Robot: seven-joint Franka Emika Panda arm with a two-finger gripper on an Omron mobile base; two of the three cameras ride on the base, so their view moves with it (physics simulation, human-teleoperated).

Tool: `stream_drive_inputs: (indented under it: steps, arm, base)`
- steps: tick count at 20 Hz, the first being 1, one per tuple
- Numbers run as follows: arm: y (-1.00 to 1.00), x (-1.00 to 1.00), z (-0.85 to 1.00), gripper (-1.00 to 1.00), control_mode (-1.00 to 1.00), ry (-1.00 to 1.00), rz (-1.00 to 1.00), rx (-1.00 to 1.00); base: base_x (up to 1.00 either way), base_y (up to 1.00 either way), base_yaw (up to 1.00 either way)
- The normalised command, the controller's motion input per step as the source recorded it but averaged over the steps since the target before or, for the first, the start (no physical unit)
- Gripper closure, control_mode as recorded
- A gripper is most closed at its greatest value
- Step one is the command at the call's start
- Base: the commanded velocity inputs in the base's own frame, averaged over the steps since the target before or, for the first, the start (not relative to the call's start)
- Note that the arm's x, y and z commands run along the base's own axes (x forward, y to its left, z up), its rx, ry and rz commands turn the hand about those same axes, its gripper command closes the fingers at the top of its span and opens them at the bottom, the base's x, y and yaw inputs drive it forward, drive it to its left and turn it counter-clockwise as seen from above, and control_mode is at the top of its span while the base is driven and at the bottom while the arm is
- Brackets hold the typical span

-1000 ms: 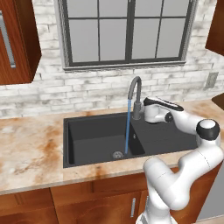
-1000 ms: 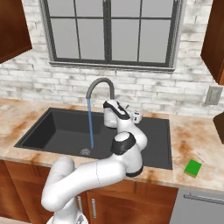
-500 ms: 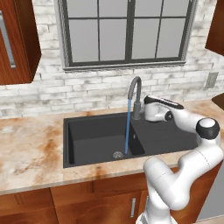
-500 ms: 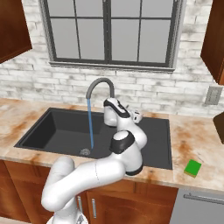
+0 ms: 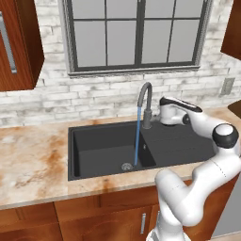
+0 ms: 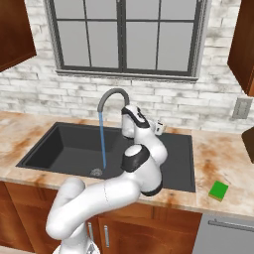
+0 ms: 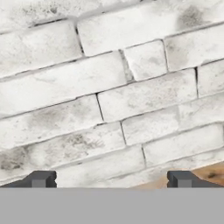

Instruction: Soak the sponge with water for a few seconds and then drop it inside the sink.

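Note:
The sponge (image 6: 218,190), a small bright green block, lies flat on the marble counter to the right of the sink (image 6: 54,149). A thin blue stream of water (image 5: 137,136) runs from the curved faucet (image 5: 145,101) down to the drain (image 5: 126,166). My hand (image 5: 172,113) hovers just right of the faucet, above the dark drainboard (image 5: 181,146), far from the sponge. It faces the brick backsplash. In the hand view my gripper (image 7: 111,179) is open, its two fingertips (image 7: 40,179) wide apart with nothing between them.
The white brick wall (image 7: 109,87) is close in front of the hand. A window (image 5: 136,33) sits above the sink, with wooden cabinets (image 5: 19,42) to either side. Marble counter (image 5: 33,160) runs left and right of the basin. A wall outlet (image 6: 241,107) is at the right.

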Motion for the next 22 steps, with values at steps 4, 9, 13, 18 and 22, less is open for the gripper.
stream_drive_inputs:
  steps: [4, 9, 13, 18, 22]
  arm:
    - [-0.41, -0.07, 0.51, -1.0, -1.0, 0.0, 0.0, 0.1]
    - [-0.36, -0.24, 0.4, -1.0, -1.0, 0.08, 0.0, 0.14]
    - [-0.32, -0.34, 0.34, -1.0, -1.0, 0.14, 0.0, 0.15]
    - [-0.19, -0.34, 0.36, -1.0, -1.0, 0.18, 0.0, 0.13]
    - [-0.18, -0.29, 0.38, -1.0, -1.0, 0.22, 0.0, 0.12]
  base:
    - [0.0, 0.0, 0.0]
    - [0.0, 0.0, 0.0]
    - [0.0, 0.0, 0.0]
    - [0.0, 0.0, 0.0]
    - [0.0, 0.0, 0.0]
